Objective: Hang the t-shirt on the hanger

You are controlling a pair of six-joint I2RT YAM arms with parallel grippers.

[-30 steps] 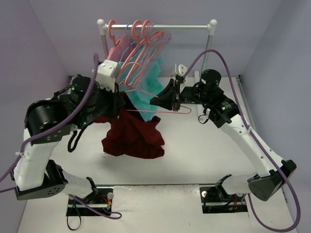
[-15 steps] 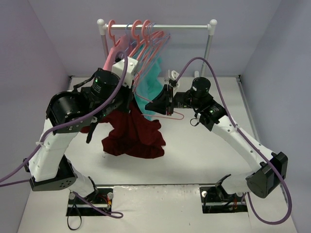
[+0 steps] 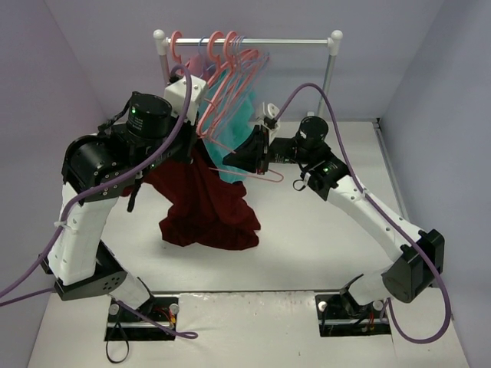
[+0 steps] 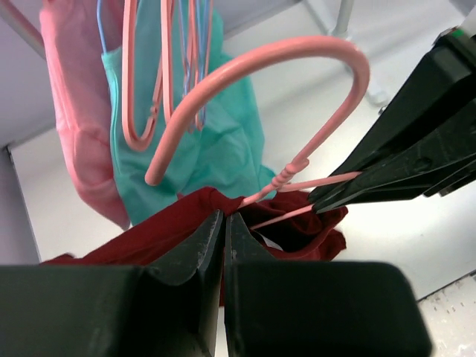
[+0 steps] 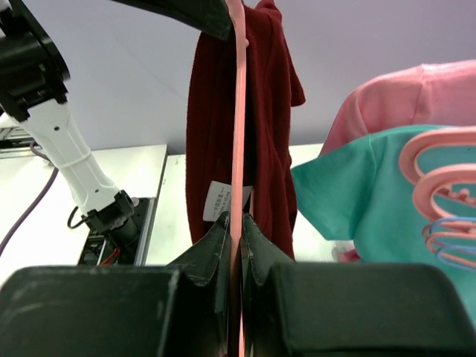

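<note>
The maroon t-shirt [image 3: 203,207] hangs from my left gripper [image 3: 193,149], lifted off the table with its lower part bunched on the surface. In the left wrist view the left gripper [image 4: 224,217] is shut on the shirt's edge [image 4: 141,234]. My right gripper [image 3: 244,159] is shut on the thin bar of the salmon-pink hanger [image 3: 270,175]. In the right wrist view the bar [image 5: 238,134] runs straight up between the shut fingertips, in front of the shirt [image 5: 268,119] and its white tag [image 5: 217,201]. The hanger's hook [image 4: 297,82] curves above the shirt in the left wrist view.
A white clothes rail [image 3: 249,42] at the back holds several pink hangers [image 3: 222,77], a teal garment [image 3: 234,130] and a pink garment [image 4: 74,111]. The rail's right post [image 3: 330,77] stands behind the right arm. Purple cables loop over both arms.
</note>
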